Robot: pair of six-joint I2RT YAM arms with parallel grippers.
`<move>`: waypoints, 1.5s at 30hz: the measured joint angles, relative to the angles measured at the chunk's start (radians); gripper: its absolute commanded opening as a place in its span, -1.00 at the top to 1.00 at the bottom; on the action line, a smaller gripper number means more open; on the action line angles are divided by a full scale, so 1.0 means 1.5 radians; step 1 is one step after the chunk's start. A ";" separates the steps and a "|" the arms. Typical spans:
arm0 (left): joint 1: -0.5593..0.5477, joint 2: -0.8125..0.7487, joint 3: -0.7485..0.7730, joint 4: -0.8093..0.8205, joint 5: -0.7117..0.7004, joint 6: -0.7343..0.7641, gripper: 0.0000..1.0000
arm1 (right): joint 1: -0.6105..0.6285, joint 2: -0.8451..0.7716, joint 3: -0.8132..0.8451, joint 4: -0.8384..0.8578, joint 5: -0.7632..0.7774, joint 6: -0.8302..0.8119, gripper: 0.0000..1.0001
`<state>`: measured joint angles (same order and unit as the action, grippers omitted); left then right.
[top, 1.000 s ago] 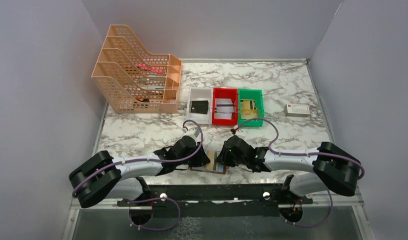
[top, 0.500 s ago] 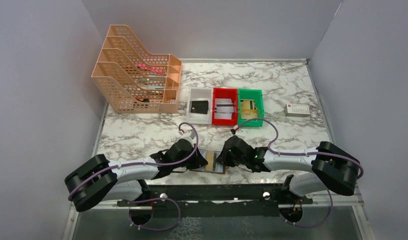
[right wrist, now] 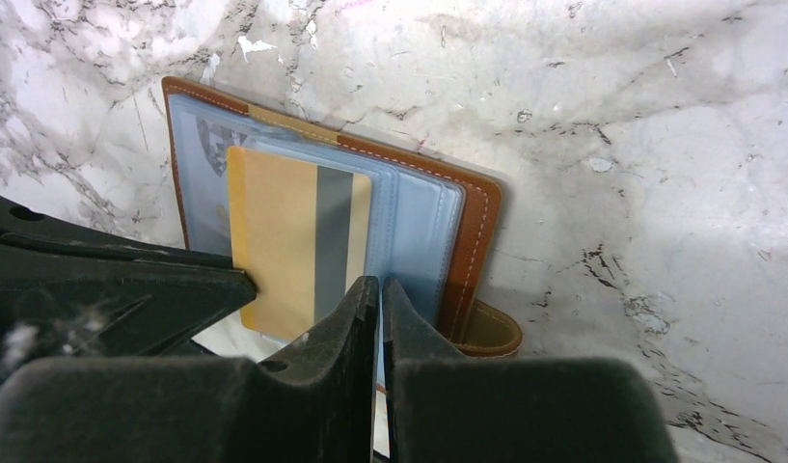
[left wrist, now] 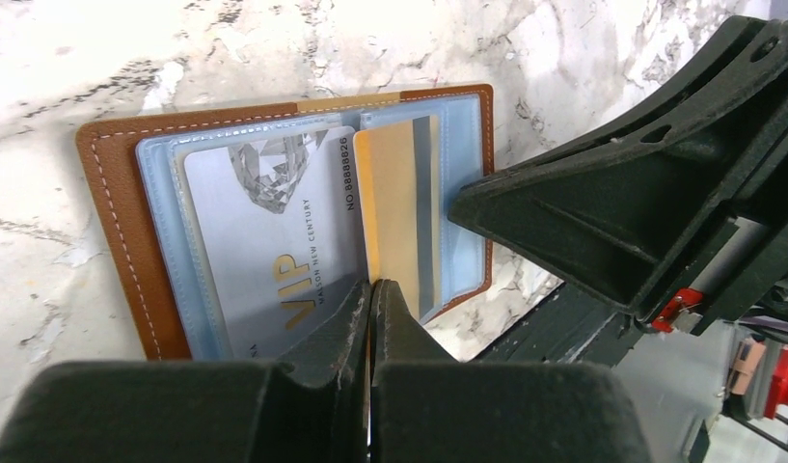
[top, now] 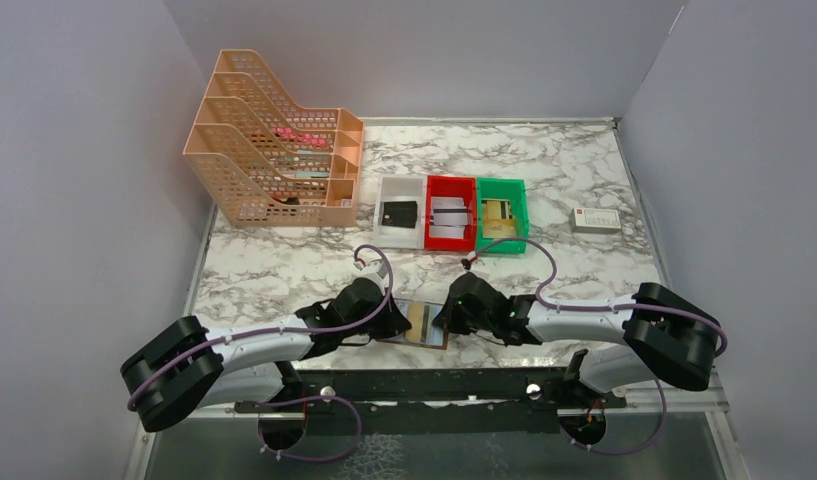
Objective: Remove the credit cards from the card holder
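Left gripper (left wrist: 370,289), jaws pressed together, seems to nip the gold card (left wrist: 394,207) by its edge. Right gripper (right wrist: 380,285), also closed, pinches the open card holder (left wrist: 105,212) on the counter (top: 284,265). Best to draw the card straight along its sleeve, holder pinned flat.

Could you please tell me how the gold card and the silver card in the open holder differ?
The gold card is yellow-gold with a dark stripe along it; the silver card is pale grey with a diamond picture and VIP lettering. The gold card shows its stripe side, the silver card its printed face. The gold card lies on top, overlapping the silver card. Both are thin rectangular cards on the open brown holder.
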<state>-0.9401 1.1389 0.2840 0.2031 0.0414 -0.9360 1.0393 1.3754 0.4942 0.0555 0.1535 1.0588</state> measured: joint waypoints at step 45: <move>0.009 -0.011 0.017 -0.060 -0.008 0.046 0.70 | -0.001 0.060 0.040 0.035 -0.056 -0.051 0.74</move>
<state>-0.9264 1.1225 0.3099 0.1135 0.0292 -0.8665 1.0386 1.4658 0.5541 0.1081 0.0700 0.9817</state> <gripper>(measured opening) 0.130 0.131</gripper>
